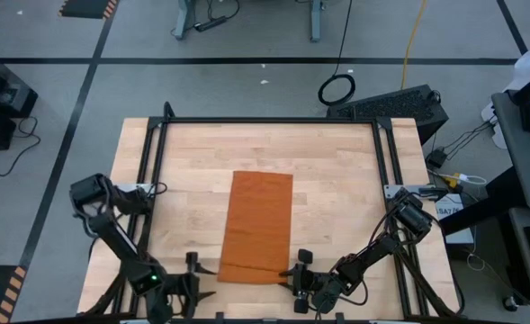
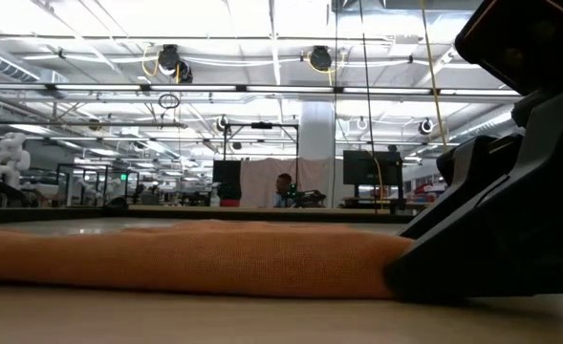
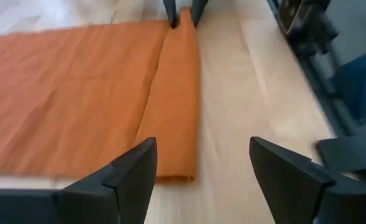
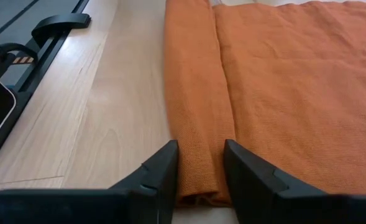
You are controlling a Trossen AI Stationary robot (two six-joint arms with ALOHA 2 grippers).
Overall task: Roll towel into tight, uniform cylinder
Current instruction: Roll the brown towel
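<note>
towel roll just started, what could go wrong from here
The left pincer is open and clear of the towel, while the right pincer straddles the folded edge. With one end free, the roll may skew into a cone. The single loose fold could also spring flat.

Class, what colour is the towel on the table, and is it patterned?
The towel is plain rust-orange with no pattern; the right wrist view shows it best.
</note>
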